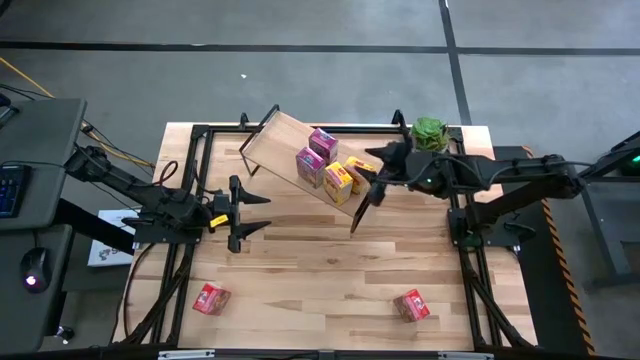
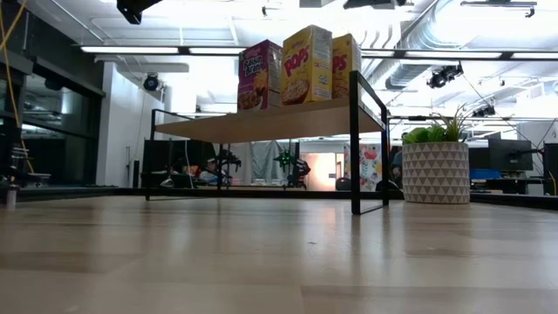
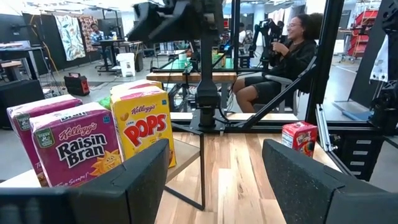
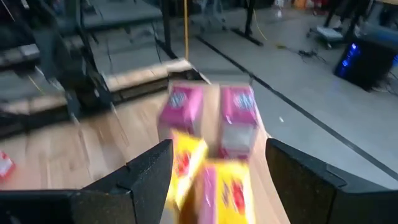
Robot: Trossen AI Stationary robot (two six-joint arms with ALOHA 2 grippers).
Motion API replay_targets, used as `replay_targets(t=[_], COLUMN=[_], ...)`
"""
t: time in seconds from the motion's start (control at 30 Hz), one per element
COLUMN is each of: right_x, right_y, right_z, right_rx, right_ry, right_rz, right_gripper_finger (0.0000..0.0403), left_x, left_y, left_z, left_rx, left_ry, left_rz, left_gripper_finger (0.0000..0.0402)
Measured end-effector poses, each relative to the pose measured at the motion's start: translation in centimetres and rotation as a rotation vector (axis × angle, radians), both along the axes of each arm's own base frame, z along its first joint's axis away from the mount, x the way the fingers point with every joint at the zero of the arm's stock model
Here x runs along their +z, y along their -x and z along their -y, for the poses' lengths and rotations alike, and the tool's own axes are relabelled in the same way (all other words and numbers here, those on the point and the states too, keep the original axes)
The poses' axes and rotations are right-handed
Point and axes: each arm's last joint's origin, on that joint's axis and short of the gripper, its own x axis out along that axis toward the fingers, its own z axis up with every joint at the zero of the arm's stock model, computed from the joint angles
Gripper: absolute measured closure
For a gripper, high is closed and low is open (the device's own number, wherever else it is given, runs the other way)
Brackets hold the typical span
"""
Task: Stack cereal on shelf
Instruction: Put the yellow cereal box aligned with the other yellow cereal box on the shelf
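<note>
The shelf, a light-wood plank on black wire end frames, stands slantwise on the table's far half. Two pink cereal boxes and two yellow ones stand upright on its plank toward its right end. Two red boxes lie on the tabletop near the front edge. My right gripper hovers open above the shelf's right end, just behind the yellow boxes. My left gripper stands open and level, left of the shelf, facing the boxes.
A potted green plant stands at the far right, beside the right arm. A black frame runs around the tabletop. Bare wood lies between the two red boxes. A person sits beyond the table's right side.
</note>
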Motion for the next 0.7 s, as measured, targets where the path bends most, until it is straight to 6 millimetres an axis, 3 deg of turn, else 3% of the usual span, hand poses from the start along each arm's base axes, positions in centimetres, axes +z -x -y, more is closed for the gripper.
replay_targets(t=[0.23,0.47,0.7], right_x=[-2.0,-3.4,-7.1], right_y=[2.6,4.1,5.2], right_z=[-2.4,-4.9,-5.2], right_rx=[-0.05,-0.132,-0.252], right_ry=[-0.067,-0.027,-0.022], right_rz=[-0.195,-0.272,-0.322], right_gripper_finger=[0.0153,0.0153,0.0153], left_x=[0.0,0.0,0.0], left_y=[0.0,0.0,0.0], left_z=[0.0,0.0,0.0], left_rx=[0.0,0.0,0.0], left_ry=[0.0,0.005,0.02], left_rz=[0.0,0.003,0.005], left_gripper_finger=[0.0151,0.0151,0.0151])
